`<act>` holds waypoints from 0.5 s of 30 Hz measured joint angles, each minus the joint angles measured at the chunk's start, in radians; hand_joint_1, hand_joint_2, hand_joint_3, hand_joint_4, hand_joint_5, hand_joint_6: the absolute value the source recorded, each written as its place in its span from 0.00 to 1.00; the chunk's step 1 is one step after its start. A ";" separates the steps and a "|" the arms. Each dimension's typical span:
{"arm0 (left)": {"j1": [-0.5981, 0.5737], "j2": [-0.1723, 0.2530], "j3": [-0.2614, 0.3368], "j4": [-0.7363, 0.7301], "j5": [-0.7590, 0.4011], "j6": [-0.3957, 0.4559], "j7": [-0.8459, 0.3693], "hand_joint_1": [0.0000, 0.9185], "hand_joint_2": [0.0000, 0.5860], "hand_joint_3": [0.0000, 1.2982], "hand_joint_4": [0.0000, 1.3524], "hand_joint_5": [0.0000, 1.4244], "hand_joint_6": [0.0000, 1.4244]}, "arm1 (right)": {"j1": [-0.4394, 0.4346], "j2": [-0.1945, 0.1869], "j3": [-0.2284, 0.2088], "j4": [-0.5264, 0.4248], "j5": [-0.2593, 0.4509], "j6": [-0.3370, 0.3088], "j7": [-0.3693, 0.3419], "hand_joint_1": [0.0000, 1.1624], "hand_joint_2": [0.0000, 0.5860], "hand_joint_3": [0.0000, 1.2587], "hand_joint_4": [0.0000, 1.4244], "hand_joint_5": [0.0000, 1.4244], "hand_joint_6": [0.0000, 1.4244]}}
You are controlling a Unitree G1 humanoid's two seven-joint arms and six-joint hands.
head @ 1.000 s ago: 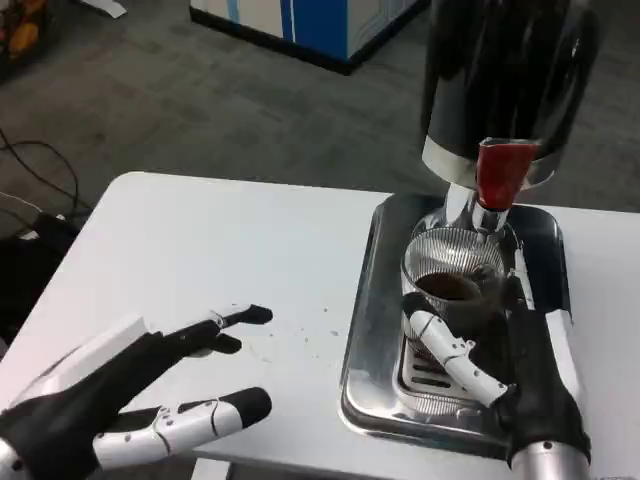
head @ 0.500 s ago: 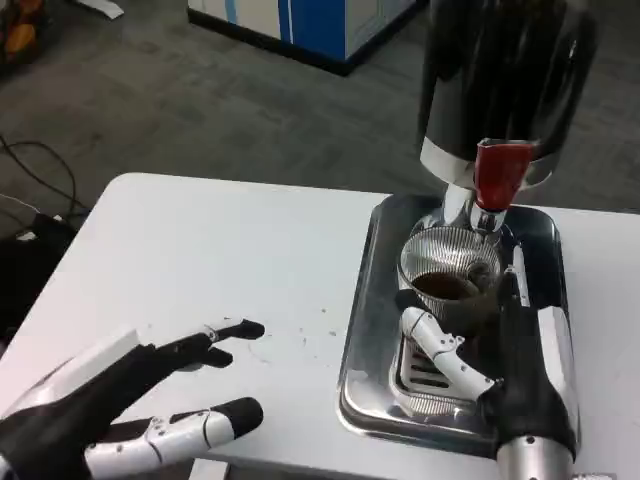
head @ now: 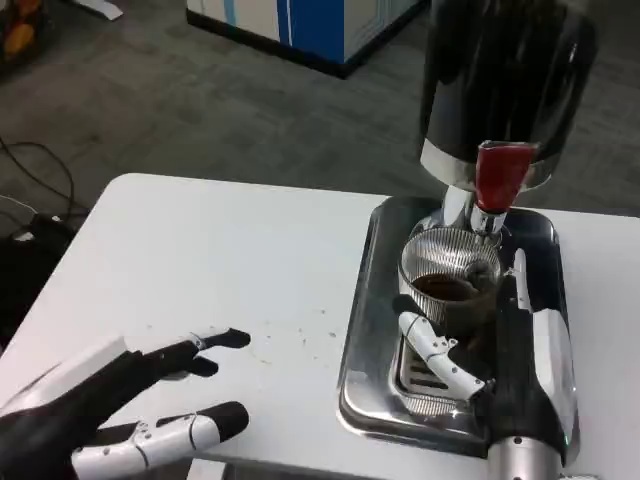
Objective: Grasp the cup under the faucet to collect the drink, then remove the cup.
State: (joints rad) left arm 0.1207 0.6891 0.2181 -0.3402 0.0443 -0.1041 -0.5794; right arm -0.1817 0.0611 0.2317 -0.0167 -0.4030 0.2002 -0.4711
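Holding the ribbed glass cup [head: 448, 275] under the red faucet [head: 497, 175], we are wrapping our right hand [head: 500, 345] around it, steadying it over the steel drip tray [head: 365, 340]; our left hand [head: 120, 405] is idling spread above the worktop [head: 220, 260].

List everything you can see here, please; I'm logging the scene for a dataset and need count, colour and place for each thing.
Table: one, white, across the lower frame.
Tray: one, silver metal, on the table's right part.
Cup: one, clear ribbed, dark drink inside, on the tray under the faucet.
Dispenser: one, black with a silver band, above the tray's far end.
Faucet: one, red handle, on the dispenser's front above the cup.
Cabinet: one, blue and white, on the grey floor beyond the table.
Cables: black, on the floor at left.
Left robot hand: white and black, fingers spread, holding nothing, over the table's near-left corner.
Right robot hand: white and black, fingers on either side of the cup, over the tray.
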 measured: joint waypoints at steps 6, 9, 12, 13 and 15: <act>-0.001 0.000 0.000 0.008 0.000 0.000 0.000 0.15 0.26 0.14 0.06 0.12 0.10 | -0.015 0.000 0.003 0.020 -0.002 0.008 -0.032 0.54 0.33 0.02 0.11 0.19 0.09; -0.001 0.000 0.000 0.009 0.000 0.000 -0.001 0.13 0.26 0.14 0.06 0.12 0.10 | -0.021 0.000 0.006 0.030 -0.002 0.009 -0.050 0.56 0.33 0.08 0.16 0.23 0.17; 0.000 0.000 0.000 0.012 0.000 0.000 -0.002 0.12 0.26 0.14 0.06 0.12 0.10 | -0.031 0.001 0.006 0.043 0.001 0.008 -0.064 0.56 0.33 0.12 0.20 0.26 0.21; 0.002 0.000 0.000 0.016 0.000 -0.001 -0.002 0.11 0.25 0.14 0.06 0.12 0.10 | -0.034 0.001 0.007 0.049 0.002 0.005 -0.072 0.56 0.33 0.14 0.21 0.27 0.22; 0.005 0.000 0.001 0.020 0.000 -0.001 -0.002 0.10 0.25 0.14 0.06 0.12 0.10 | -0.039 0.002 0.005 0.051 0.003 0.001 -0.084 0.56 0.33 0.17 0.24 0.29 0.25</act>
State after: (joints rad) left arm 0.1255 0.6893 0.2187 -0.3206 0.0442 -0.1048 -0.5819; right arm -0.2211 0.0627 0.2362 0.0348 -0.4003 0.2012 -0.5556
